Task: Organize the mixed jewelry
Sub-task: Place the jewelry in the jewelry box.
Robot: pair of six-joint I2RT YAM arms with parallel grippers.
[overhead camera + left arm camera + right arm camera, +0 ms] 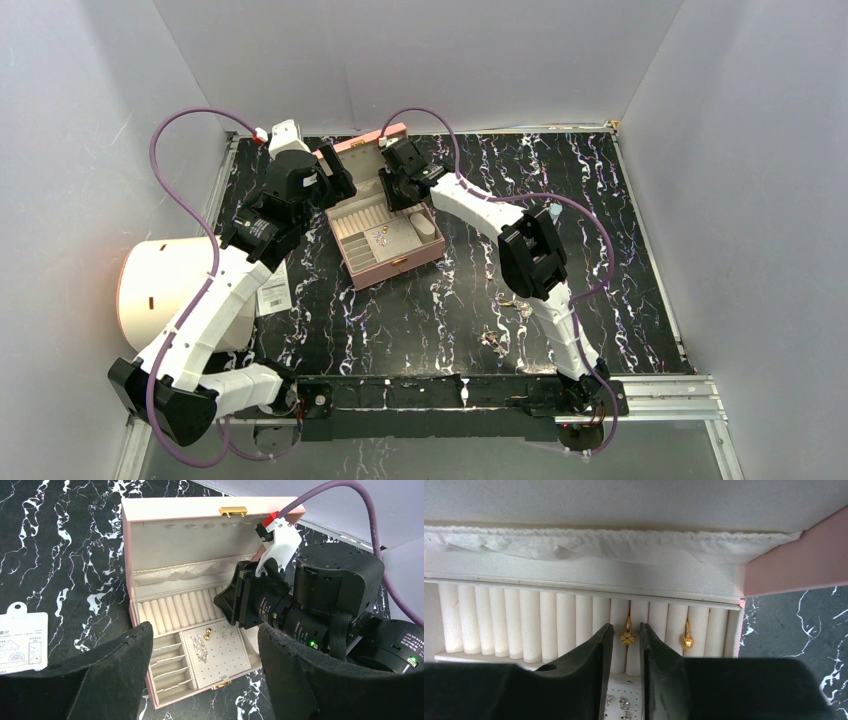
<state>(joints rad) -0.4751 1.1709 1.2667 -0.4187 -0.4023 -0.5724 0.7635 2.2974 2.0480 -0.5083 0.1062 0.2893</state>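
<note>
Right jaws narrowly apart, flanking gold ring [627, 638]

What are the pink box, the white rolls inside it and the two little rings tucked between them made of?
The pink box: likely faux leather over board, a smooth matt skin; I cannot be sure. The white rolls: soft velvety fabric padding, fuzzy and dull. The clover ring and the second ring: gold-coloured metal with shiny yellow glints; real gold or plating cannot be told.

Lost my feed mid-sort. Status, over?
Left gripper open, hovering by pink box. Right gripper closing, straddling gold clover ring in the ring rolls. Loose pieces on table. Nothing blocking.
</note>
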